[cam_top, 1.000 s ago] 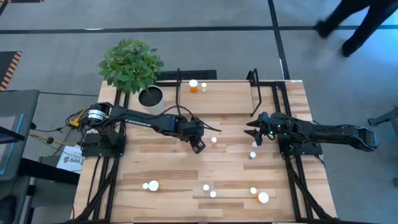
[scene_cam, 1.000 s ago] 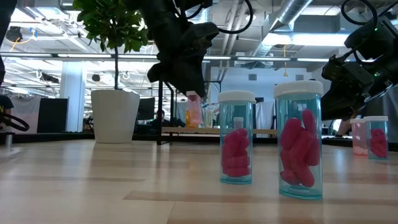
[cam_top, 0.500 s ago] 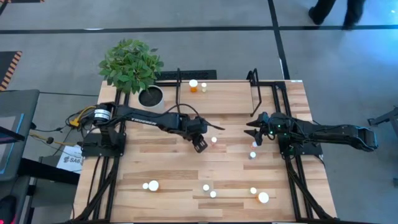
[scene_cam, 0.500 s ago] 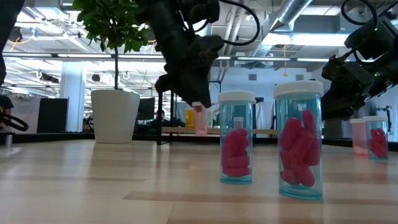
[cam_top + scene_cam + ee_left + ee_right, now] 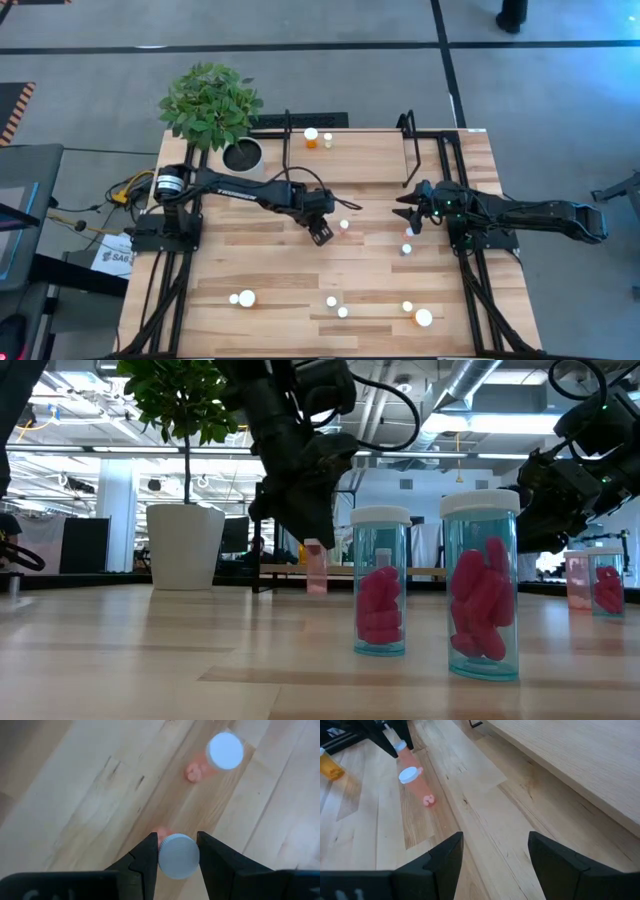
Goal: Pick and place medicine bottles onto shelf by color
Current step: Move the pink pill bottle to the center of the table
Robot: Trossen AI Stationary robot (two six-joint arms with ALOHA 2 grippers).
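Observation:
My left gripper [image 5: 321, 233] hangs over the middle of the table, shut on a pale pink medicine bottle [image 5: 315, 568] with a white cap. Whether the bottle's foot touches the tabletop, I cannot tell. A second pink bottle [image 5: 220, 754] stands on the table just beyond it. The shelf [image 5: 355, 158] is at the far edge, with an orange bottle and a smaller pale one standing on its left end. My right gripper [image 5: 409, 214] waits open at the right, nothing between its fingers [image 5: 445, 857]. My left gripper pinches the bottle's white cap [image 5: 166, 858] by its sides between the two fingers [image 5: 148, 851]. The fingers come from above, slanting down. The pink body [image 5: 315, 572] hangs roughly upright below them, low over the wood.
Several more bottles stand on the near half of the table, among them two blue-tinted ones with red pills [image 5: 380, 595] [image 5: 482, 585] and a white-capped one [image 5: 243, 297]. Two [image 5: 406, 247] stand by my right gripper. A potted plant [image 5: 215, 110] is at the far left corner.
My left gripper has come down toward the tabletop with the pale pink bottle, drifting slightly toward the table's right. The bottle has stayed upright in the hold and now sits a little lower than a second ago.

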